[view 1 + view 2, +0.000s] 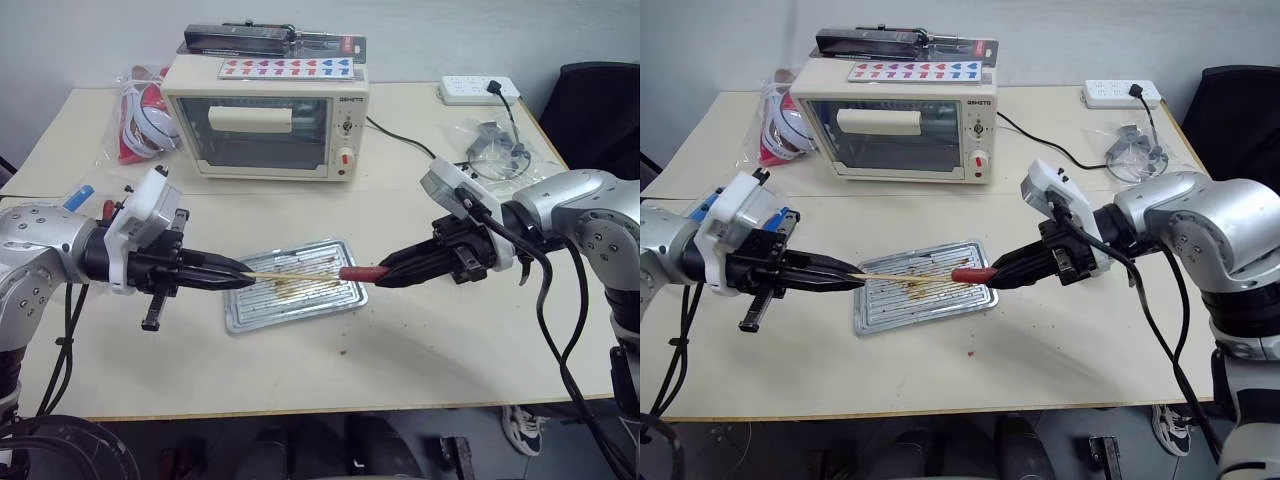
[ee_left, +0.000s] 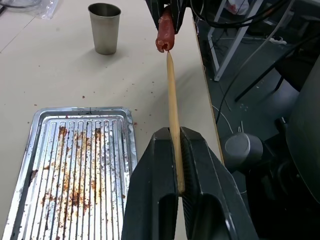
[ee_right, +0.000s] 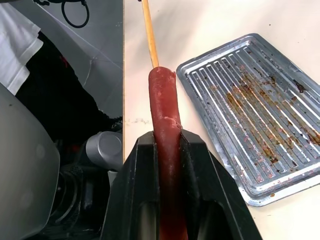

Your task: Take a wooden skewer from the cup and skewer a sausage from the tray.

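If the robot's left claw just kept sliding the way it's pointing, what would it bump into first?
Most likely the red sausage: the thin wooden skewer in the left gripper already points at its end, right before the right gripper.

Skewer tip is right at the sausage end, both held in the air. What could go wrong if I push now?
1. The thin pale wooden skewer meets the red sausage's end near its edge, so it may glance off or tear out sideways.
2. The right gripper clamps only the sausage's rear, so pushing may slide it back.

ribbed shiny metal tray (image 2: pixel 30 145), dull steel cup (image 2: pixel 104 28), matt wooden skewer (image 2: pixel 173 105).
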Robot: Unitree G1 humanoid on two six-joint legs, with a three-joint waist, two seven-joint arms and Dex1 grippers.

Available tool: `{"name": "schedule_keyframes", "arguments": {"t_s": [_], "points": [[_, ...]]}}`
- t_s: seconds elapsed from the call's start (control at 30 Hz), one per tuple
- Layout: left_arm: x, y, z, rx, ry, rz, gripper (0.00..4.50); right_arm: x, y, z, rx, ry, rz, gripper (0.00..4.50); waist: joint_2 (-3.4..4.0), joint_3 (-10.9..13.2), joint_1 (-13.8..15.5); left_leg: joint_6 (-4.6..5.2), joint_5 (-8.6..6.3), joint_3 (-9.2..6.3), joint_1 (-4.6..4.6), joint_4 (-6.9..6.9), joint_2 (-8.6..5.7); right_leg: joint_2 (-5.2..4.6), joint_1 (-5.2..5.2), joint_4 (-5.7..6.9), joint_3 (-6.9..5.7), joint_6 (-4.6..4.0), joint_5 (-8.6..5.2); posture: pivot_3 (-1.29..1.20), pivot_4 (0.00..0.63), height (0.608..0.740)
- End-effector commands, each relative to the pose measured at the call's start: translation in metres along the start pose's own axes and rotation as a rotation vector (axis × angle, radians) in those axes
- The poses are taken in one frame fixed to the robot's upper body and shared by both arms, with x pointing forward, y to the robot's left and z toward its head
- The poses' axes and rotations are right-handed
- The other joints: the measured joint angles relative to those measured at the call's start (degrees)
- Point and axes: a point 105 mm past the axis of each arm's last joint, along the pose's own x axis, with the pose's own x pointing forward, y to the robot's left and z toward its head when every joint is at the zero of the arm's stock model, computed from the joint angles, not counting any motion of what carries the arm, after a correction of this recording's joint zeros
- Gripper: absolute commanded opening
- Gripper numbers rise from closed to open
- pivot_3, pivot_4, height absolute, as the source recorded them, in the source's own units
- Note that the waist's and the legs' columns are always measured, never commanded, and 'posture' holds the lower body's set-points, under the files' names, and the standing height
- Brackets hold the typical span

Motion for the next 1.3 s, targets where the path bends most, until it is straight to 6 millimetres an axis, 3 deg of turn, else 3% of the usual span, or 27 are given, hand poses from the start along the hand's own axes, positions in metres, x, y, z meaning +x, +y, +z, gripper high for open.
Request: {"name": "schedule_keyframes", "arguments": {"t_s": [0.03,0.43,1.3], "points": [[-0.004,0.001,0.007,0.046,0.011,0.012,0.0,-0.006,0.001,0.0,-0.024,0.006,-0.016,0.31,0.0,0.0,0.01,0.0,0.0,0.0,0.0,0.01,0.0,0.0,0.0,0.0,0.0,0.0,0.0,0.0,0.15,0.74],[-0.005,0.003,0.009,0.061,0.018,0.008,0.0,-0.006,0.003,-0.002,-0.023,0.002,-0.017,0.31,0.0,0.0,-0.01,0.0,0.0,0.0,0.0,0.02,0.0,0.0,0.0,0.02,0.0,0.0,0.0,0.0,0.15,0.74],[0.002,0.006,0.011,0.08,0.008,-0.013,0.0,0.0,0.015,0.016,-0.035,-0.056,0.043,0.31,0.0,0.0,0.01,0.0,0.0,0.0,-0.01,0.05,0.0,0.0,0.0,0.03,0.0,0.0,0.0,0.0,0.15,0.74]]}}
